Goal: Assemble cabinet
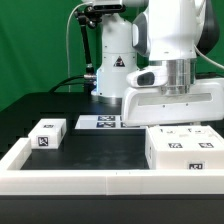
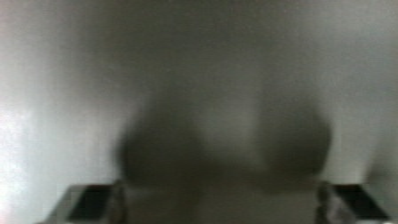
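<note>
The cabinet's large white box (image 1: 172,105) stands at the exterior view's right, directly under the arm's wrist (image 1: 178,68), and hides the fingers there. A flat white block with tags (image 1: 186,150) lies behind it to the left. A small white tagged block (image 1: 47,133) sits at the exterior view's left. In the wrist view my gripper (image 2: 217,203) has its two dark fingertips (image 2: 80,202) far apart at the picture's corners. A blurred white and grey surface (image 2: 196,90) fills the view very close to the camera. I cannot tell whether the fingers touch it.
The marker board (image 1: 106,122) lies at the back of the black table by the robot base (image 1: 112,70). A long low white border frame (image 1: 90,181) runs along the front and the exterior view's left side.
</note>
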Controlling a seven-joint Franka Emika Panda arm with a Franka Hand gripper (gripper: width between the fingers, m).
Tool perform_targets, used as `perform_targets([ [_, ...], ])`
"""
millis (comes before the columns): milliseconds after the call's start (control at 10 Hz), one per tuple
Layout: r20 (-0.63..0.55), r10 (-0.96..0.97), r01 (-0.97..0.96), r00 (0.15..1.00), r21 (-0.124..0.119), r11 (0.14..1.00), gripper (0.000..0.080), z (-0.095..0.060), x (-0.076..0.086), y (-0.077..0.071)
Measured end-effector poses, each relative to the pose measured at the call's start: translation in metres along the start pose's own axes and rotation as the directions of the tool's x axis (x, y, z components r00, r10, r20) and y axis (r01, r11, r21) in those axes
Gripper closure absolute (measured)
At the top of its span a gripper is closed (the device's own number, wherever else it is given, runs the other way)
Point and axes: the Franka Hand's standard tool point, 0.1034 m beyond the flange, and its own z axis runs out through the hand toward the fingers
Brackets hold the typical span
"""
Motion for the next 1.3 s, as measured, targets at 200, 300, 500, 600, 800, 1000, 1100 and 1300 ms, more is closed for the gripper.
perform_targets([
  [200,0.0,-0.004,0.004,1.0,0.0,1.0,0.0502,0.0,0.0,0.0],
  [300,0.001,-0.004,0.004,1.0,0.0,1.0,0.06,0.0,0.0,0.0],
  [500,0.001,-0.006,0.006,1.0,0.0,1.0,0.06,0.0,-0.001,0.0],
  [600,0.001,-0.01,0.01,1.0,0.0,1.0,0.06,0.0,-0.001,0.0],
  [800,0.001,-0.01,0.01,1.0,0.0,1.0,0.06,0.0,-0.001,0.0],
  [1000,0.001,-0.01,0.01,1.0,0.0,1.0,0.0599,0.0,-0.001,0.0],
  [1100,0.003,-0.015,0.015,1.0,0.0,1.0,0.0599,-0.003,-0.001,0.0],
  [1300,0.001,-0.022,0.022,1.0,-0.001,1.0,0.0598,-0.01,-0.001,0.0],
])
